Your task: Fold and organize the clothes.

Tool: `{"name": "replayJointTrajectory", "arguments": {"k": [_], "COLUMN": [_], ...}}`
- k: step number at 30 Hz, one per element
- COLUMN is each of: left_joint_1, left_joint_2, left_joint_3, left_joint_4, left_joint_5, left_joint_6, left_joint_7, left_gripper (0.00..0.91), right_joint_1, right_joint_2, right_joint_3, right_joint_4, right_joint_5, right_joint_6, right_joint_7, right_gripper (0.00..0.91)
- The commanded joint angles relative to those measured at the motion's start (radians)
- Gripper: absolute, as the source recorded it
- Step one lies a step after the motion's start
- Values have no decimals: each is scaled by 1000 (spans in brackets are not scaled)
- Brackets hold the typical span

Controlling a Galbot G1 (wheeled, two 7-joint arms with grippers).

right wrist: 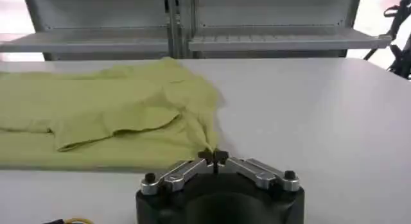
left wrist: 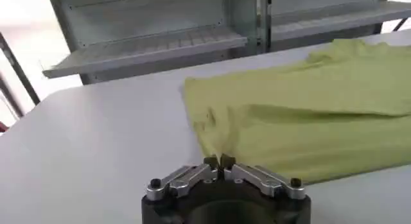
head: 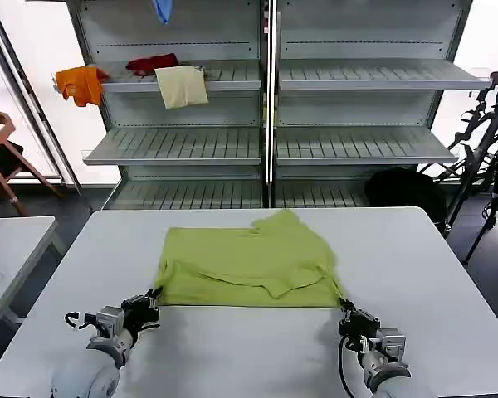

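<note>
Shirt: the lime-green T-shirt (head: 249, 264) lies partly folded mid-tabletop (head: 448, 332), its near hem running between both arms.
Left hand: the left hand (head: 152, 302) is clenched on the near-left corner, fingertips (left wrist: 210, 162) pinching the cloth.
Right hand: the right hand (head: 349, 311) is likewise clamped on the near-right corner.
Why: gripping both corners keeps the hem taut and level, probably for the next fold.
</note>
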Motion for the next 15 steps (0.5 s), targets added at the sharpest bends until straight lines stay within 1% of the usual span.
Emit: {"name": "replayJointTrajectory", "arguments": {"k": [1,4,6,9,12,15], "left_joint_1": [258,327,379,439,466,475], "left_joint_2": [32,41,55,68,66,59], "left_joint_3": [-110,-175,-230,-300,-327,-322], "left_joint_4": [-202,-255,-290,-311,-307,-297], "left_joint_5": [-70,-109,-140,-154,-150,-135], "left_joint_6": [-2,-2,-2,-2,-2,-2], "left_joint_7": [-8,-14,-15,-6,-7,-9], "left_gripper": [0,0,0,0,0,0], "right_joint_1": [-157,-217,-274,-318,-365,-383], "right_joint_2": [0,-1,-2,-5,-10,-8], "right_joint_3": [-4,-11,-19,-30,-51,-73], "right_joint_4": [137,177,223,260,291,300], "right_joint_5": [0,-3,-7,-12,-28,-50], "right_joint_6": [0,0,0,0,0,0], "right_joint_7": [7,10,20,36,49,59], "right_gripper": [0,0,0,0,0,0]}}
